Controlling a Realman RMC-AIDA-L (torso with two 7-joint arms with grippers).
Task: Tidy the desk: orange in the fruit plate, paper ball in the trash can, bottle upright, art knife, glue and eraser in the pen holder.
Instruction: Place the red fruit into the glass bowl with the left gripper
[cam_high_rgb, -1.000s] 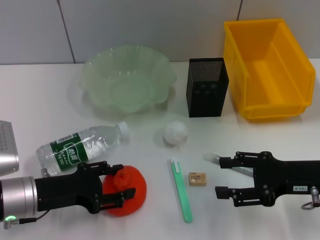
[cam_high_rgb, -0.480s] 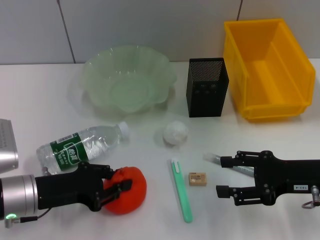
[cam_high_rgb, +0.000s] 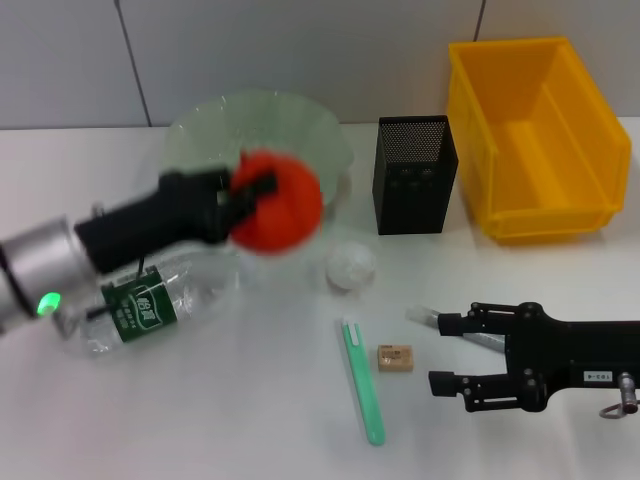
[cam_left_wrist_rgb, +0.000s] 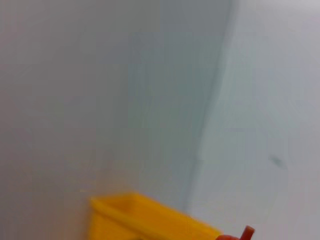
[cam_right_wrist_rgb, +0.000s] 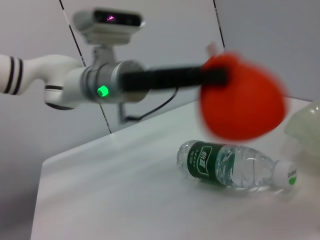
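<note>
My left gripper (cam_high_rgb: 258, 197) is shut on the red-orange orange (cam_high_rgb: 285, 208) and holds it in the air at the front rim of the pale-green fruit plate (cam_high_rgb: 205, 125). The right wrist view shows the orange (cam_right_wrist_rgb: 242, 97) raised above the lying bottle (cam_right_wrist_rgb: 230, 162). The bottle (cam_high_rgb: 150, 300) lies on its side at the left. A white paper ball (cam_high_rgb: 350, 265) sits mid-table. The green art knife (cam_high_rgb: 363, 380) and tan eraser (cam_high_rgb: 395, 358) lie near the front. My right gripper (cam_high_rgb: 445, 352) rests open beside the eraser, its upper finger over the glue (cam_high_rgb: 421, 314). At the back stand the black pen holder (cam_high_rgb: 413, 175) and the yellow trash can (cam_high_rgb: 535, 135).
A silver part of my left arm shows at the left edge. The left wrist view shows only the wall, a corner of the yellow trash can (cam_left_wrist_rgb: 145, 220) and a sliver of the orange (cam_left_wrist_rgb: 239, 235).
My left gripper has closed on the orange, lifted it off the table and carried it back toward the fruit plate. The right arm has stayed put.
</note>
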